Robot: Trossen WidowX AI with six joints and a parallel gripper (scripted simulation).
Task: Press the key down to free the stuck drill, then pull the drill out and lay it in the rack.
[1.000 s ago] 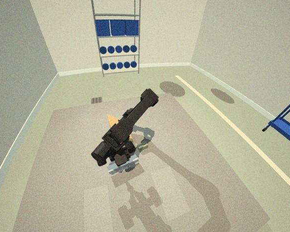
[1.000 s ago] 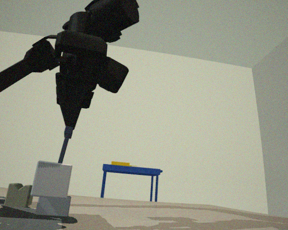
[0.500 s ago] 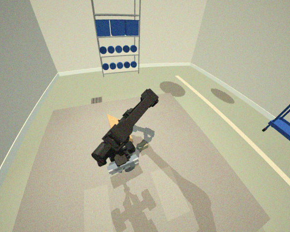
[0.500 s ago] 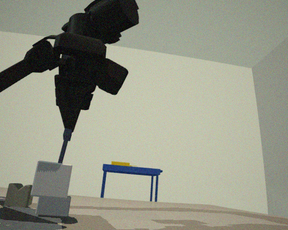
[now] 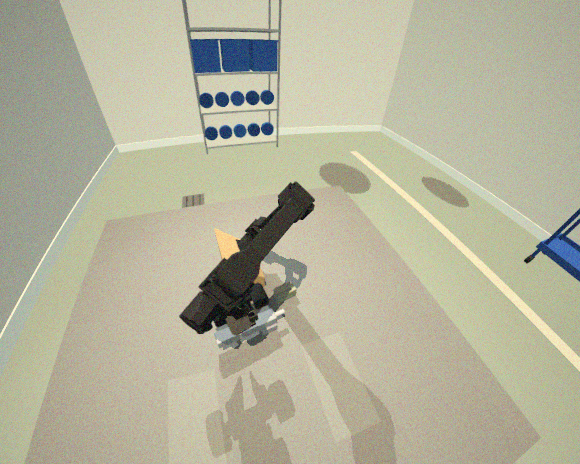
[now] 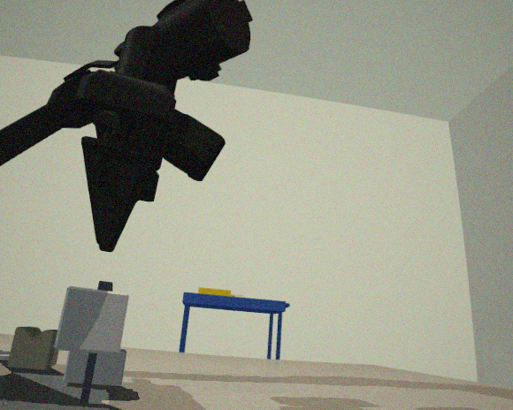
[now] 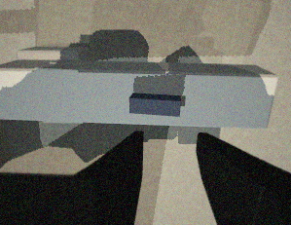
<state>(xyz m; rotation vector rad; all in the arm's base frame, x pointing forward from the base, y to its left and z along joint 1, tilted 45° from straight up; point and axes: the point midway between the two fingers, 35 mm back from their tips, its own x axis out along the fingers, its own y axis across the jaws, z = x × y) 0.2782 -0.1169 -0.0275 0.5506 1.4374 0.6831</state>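
Black gripper hanging above a pale grey block on a tan rug.

The matte, wedge-shaped gripper fingers stand partly apart with nothing between them. The boxy block sits on a smaller grey base, a short dark key poking up from its top. The key's slim dark lower end sticks out below the block. A notched olive rack sits just beside the block, nothing visible in it. A blue table carrying a flat yellow slab stands well behind.
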